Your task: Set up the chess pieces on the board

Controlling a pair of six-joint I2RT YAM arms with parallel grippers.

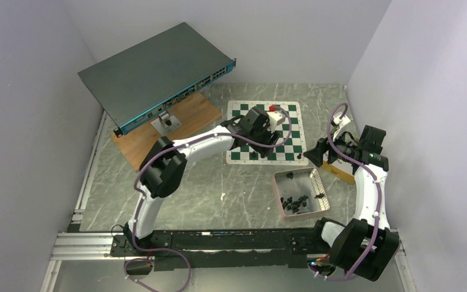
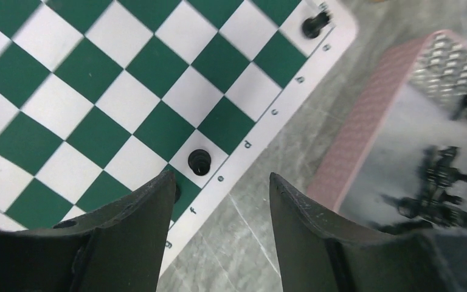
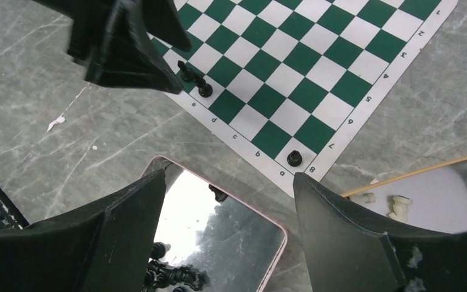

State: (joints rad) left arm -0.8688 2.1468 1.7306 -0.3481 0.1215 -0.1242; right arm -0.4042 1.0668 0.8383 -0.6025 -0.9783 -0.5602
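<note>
Board (image 3: 316, 61): flat, tray (image 1: 307, 182) just beside. Chess pieces (image 3: 204, 89): three on the edge row nearest the tray, kinds too small to tell; the other black ones mostly heaped in the tray, white ones in a separate box. Left gripper (image 2: 222, 182) over that row and right gripper (image 3: 231, 182) over the tray rim: fingers apart, empty.

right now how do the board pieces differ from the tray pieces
The board pieces stand upright on separate edge-row squares of the board; the tray pieces lie mostly heaped in the tray. Three board pieces show, against many more tray pieces. All are small and black.
</note>
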